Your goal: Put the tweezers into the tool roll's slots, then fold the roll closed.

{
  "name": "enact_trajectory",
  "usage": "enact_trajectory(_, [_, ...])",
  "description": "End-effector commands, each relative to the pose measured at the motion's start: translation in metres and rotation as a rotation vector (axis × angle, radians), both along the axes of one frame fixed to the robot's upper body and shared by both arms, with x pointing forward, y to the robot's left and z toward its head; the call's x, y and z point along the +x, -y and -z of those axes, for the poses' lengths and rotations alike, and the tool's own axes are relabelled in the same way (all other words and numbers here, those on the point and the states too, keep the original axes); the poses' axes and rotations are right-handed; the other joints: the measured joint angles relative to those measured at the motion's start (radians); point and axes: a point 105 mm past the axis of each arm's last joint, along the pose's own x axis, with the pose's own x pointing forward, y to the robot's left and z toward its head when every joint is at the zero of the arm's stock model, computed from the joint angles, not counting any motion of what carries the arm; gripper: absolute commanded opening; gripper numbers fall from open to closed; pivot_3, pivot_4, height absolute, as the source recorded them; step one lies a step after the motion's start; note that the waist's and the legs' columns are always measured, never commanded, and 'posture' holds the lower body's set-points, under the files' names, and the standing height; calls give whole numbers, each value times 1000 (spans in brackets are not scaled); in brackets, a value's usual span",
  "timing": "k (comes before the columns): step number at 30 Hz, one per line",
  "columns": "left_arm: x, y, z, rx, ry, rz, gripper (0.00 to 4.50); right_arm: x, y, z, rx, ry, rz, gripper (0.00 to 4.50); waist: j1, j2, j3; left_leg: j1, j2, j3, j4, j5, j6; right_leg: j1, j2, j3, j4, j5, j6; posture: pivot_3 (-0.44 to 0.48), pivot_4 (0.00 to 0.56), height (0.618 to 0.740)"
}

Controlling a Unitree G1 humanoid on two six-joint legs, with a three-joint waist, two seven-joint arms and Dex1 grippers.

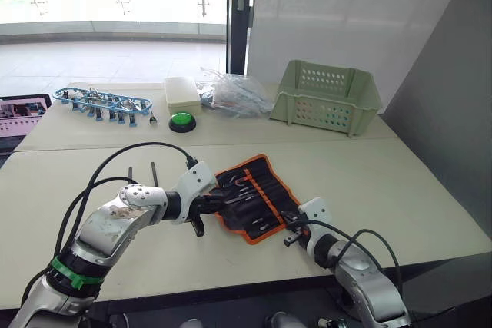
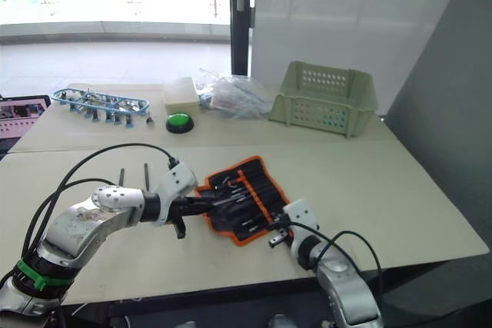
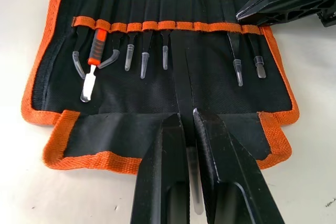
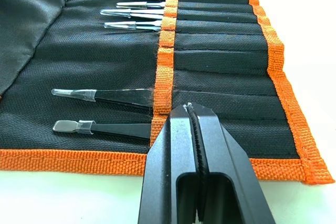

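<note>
Tool roll (image 1: 254, 197) lies open and flat on the tabletop (image 1: 400, 190), near the front edge, between the two arms. Several tweezers already sit tip-out in the slots under the orange band. Left gripper (image 3: 187, 129) is clamped on one slim black tweezer (image 3: 181, 77), laid across the roll's lower flap, its far end reaching up toward an empty middle slot. Right gripper (image 4: 191, 109), fingers pressed together with nothing between them, rests its tip on the roll's orange band, just beside the last two slotted tweezers (image 4: 105, 111), apparently pinning the fabric. Two more thin black tweezers (image 1: 142, 174) lie loose on the tabletop, apart from the roll on the robot's left. Pale green basket (image 1: 327, 97) sits well back

Risks, judged: held tweezer looks slightly off the slot line, so pushing could snag the band or slide under the pocket; fabric may bunch or drag if the right gripper's pin slips; thin tweezer could twist in the grip; loose pair still unpicked
</note>
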Motion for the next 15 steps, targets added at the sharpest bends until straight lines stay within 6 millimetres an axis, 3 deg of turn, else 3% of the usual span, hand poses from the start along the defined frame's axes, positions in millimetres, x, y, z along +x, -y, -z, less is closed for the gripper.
enact_trajectory(1, [4, 4, -2, 60, 29, 32, 27, -23, 12, 62, -88, -247, 52, 0, -1, 0, 0, 0, 0, 0, 0, 0, 0, 0, 0, 0, 0, 0, 0, 0, 150, 721])
enact_trajectory(15, [19, 25, 10, 190, 39, 74, 27, -26, 9, 62, -77, -246, 71, 0, 1, 0, 0, -1, -1, 0, 0, 0, 0, -1, 0, 1, 0, 0, 0, 0, 150, 721])
